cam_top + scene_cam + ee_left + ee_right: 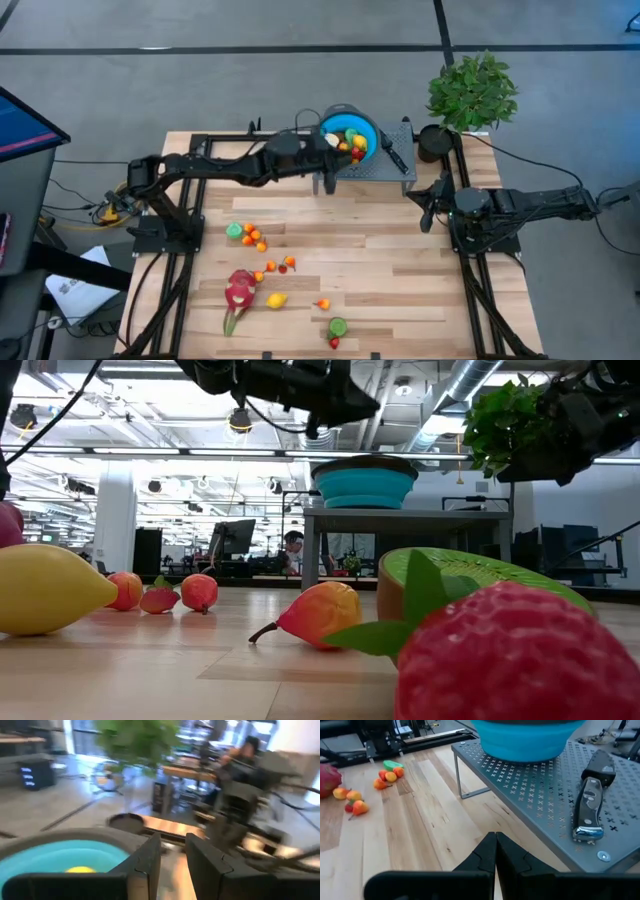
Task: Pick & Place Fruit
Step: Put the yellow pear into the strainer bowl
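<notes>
Your fruit (262,268) lies scattered on the near-left desk (400,260), dragon fruit (239,290) included, with more piled in the blue bowl (352,131) on the far grey shelf (385,165). Your left pincer (328,141) hangs at the bowl's left rim, jaws narrowly apart, empty in its wrist view. Your right pincer (495,851) waits shut, right. Its wrist view shows the knife (590,810) most clearly.

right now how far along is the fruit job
Partly done: several fruits already sit in the blue bowl on the grey rack. The left gripper is at the bowl's rim; nothing shows between its fingers. Left on the table: the dragon fruit, lemon and the small scattered pieces. The right gripper waits shut, empty.
</notes>
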Robot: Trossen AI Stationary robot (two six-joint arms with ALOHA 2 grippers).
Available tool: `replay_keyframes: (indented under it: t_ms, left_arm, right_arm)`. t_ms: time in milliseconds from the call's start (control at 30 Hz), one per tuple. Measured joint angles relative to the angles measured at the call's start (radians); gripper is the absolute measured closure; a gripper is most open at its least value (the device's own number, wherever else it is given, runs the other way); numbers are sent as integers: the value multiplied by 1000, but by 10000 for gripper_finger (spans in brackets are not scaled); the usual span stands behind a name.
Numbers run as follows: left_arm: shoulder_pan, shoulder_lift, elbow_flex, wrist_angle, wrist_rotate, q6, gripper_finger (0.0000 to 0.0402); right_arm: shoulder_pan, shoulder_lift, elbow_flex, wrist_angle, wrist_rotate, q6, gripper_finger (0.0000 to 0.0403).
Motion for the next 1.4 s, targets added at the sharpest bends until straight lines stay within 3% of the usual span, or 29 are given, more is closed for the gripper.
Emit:
replay_keyframes:
  t_ms: [200,500,767,900,1033,1133,1400]
  left_arm:
    - [-88,-80,-93,-20,14,-9,317]
    - [-246,-425,-385,-58,14,-183,317]
    - [-343,-670,-538,-56,-8,-211,317]
    - [-385,-714,-561,-136,-138,-220,322]
    - [-406,-715,-564,-334,-284,-375,343]
    - [-406,-703,-564,-392,-289,-484,362]
    - [-419,-651,-559,-447,-236,-578,400]
  right_arm:
    - [-1,0,0,-14,0,67,403]
    - [0,0,0,-19,1,74,403]
    - [0,0,0,-19,2,142,403]
    - [0,0,0,-18,2,144,403]
    - [0,0,0,-16,2,144,403]
    - [0,0,0,-16,2,144,403]
    - [0,0,0,-22,2,144,403]
